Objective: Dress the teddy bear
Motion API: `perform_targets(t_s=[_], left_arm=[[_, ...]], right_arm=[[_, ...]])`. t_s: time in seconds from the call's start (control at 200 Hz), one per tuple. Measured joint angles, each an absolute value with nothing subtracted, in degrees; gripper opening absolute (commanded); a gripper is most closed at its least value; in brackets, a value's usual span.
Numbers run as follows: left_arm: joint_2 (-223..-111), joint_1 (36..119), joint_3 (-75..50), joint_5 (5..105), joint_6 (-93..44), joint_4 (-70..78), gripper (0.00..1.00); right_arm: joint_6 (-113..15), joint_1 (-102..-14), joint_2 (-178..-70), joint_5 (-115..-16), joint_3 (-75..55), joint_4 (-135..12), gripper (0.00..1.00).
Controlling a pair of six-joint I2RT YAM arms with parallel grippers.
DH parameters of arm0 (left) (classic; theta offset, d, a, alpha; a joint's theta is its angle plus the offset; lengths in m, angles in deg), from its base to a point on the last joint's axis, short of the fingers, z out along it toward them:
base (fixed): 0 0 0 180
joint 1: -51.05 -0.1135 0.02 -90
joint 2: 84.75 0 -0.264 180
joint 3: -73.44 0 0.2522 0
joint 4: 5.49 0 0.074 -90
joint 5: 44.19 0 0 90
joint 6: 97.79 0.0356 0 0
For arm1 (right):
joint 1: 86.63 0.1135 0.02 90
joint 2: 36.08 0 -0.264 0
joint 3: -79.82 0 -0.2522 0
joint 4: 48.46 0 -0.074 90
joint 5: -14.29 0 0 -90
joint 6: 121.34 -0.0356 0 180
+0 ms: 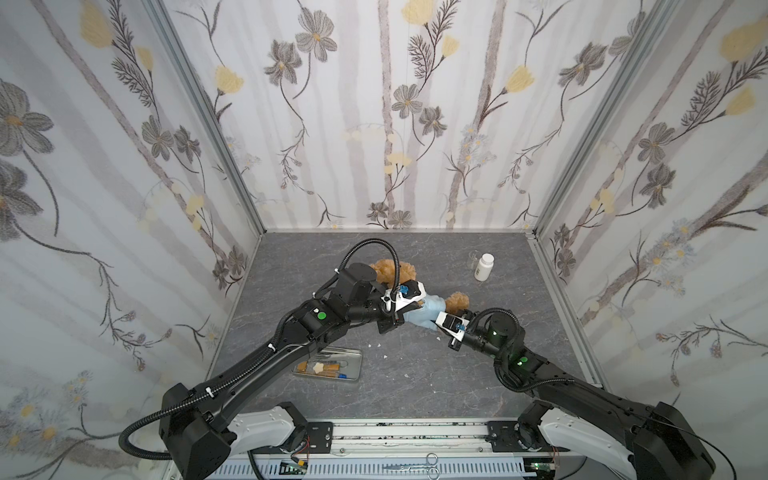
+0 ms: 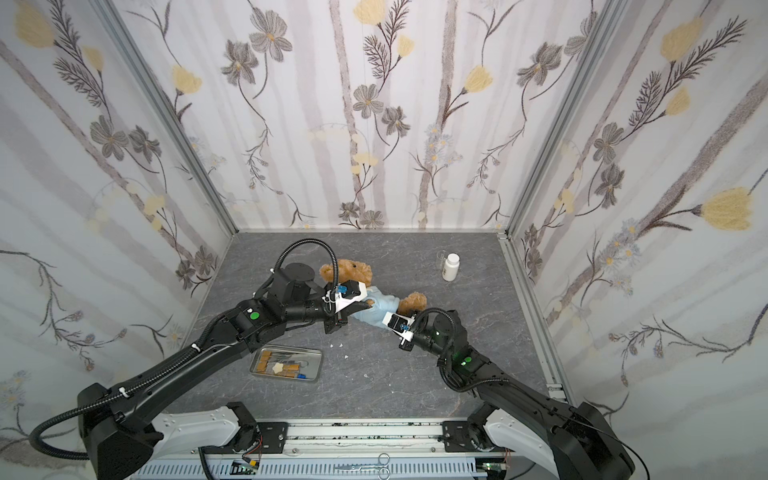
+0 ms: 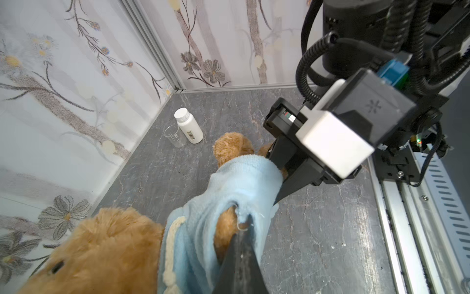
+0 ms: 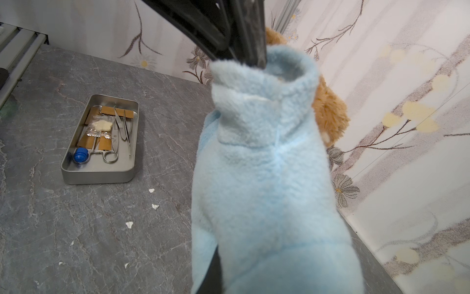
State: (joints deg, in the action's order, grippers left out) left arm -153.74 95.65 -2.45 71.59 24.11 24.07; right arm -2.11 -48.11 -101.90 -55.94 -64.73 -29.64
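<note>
In both top views the teddy bear (image 1: 384, 269) is seen lying mid-table (image 1: 415, 390), well apart from the walls (image 1: 166, 249), a tray (image 1: 349, 361) and a white bottle (image 1: 484, 266). In the left wrist view the left gripper (image 3: 243, 229) is closed on the light blue shirt (image 3: 244, 183) at an armhole, the right gripper (image 3: 277, 180) on its hem. In the right wrist view the teddy bear's fur is seen just beyond the pinched cloth.

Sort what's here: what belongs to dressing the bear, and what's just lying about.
In use: teddy bear, light blue shirt, left pincer and right pincer, both shut on the shirt.
Lying about: metal tray, white bottle, clear beaker, white scraps.
</note>
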Motion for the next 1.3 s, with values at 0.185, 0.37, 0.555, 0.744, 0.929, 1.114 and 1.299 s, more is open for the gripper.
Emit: perform_targets(t_s=[0.185, 0.37, 0.555, 0.744, 0.929, 1.114, 1.299], left_arm=[[-155.9, 96.6, -3.5, 67.7, 27.5, 26.4, 0.2], [-156.8, 97.5, -3.9, 64.7, 29.5, 27.1, 0.3], [-160.2, 98.0, -6.2, 63.4, 30.5, 27.3, 0.32], [-162.2, 98.2, -7.9, 62.4, 31.2, 27.4, 0.36], [-163.8, 98.2, -9.3, 62.4, 31.3, 27.6, 0.39], [-165.2, 98.2, -9.7, 63.9, 31.2, 27.6, 0.37], [-167.4, 98.2, -9.6, 67.0, 30.8, 27.4, 0.44]], right_arm=[[-2.1, -48.1, -102.2, -56.1, -64.7, -31.2, 0.0], [-2.1, -48.0, -102.2, -56.2, -64.7, -31.5, 0.0], [-2.1, -47.6, -102.8, -56.4, -64.4, -31.6, 0.0], [-1.9, -47.2, -103.3, -56.6, -64.4, -31.6, 0.0], [-1.2, -46.5, -103.7, -56.8, -64.1, -31.7, 0.0], [-0.4, -45.9, -103.7, -57.4, -63.9, -32.1, 0.0], [0.6, -45.4, -103.2, -57.7, -63.8, -34.5, 0.0]])
